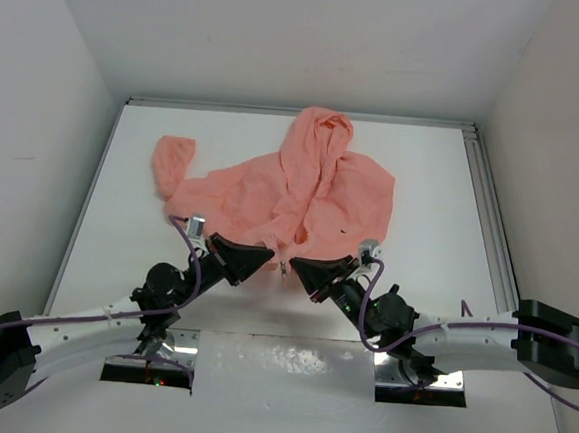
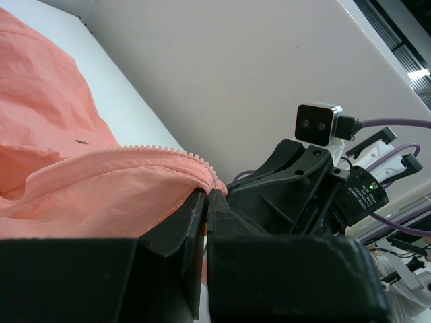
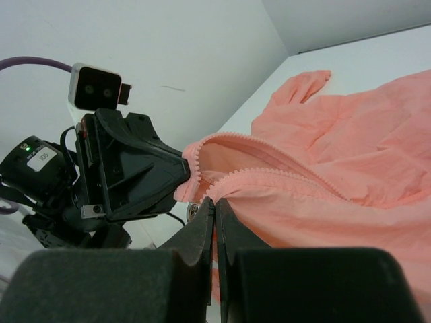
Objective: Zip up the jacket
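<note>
sleeve: bunched at the far left of the white table, flat on it.
left gripper: clenched on the jacket's bottom corner on the left side of the front opening, pink fabric pinched between closed jaws.
jacket: spread across the middle of the table, hood toward the far wall, hem nearest the arms.
zipper teeth: unjoined at the hem, one row along each front edge.
dark mark: on the right-hand front panel.
right gripper: clenched on the opposite bottom corner, facing the left gripper, near it but apart.
</note>
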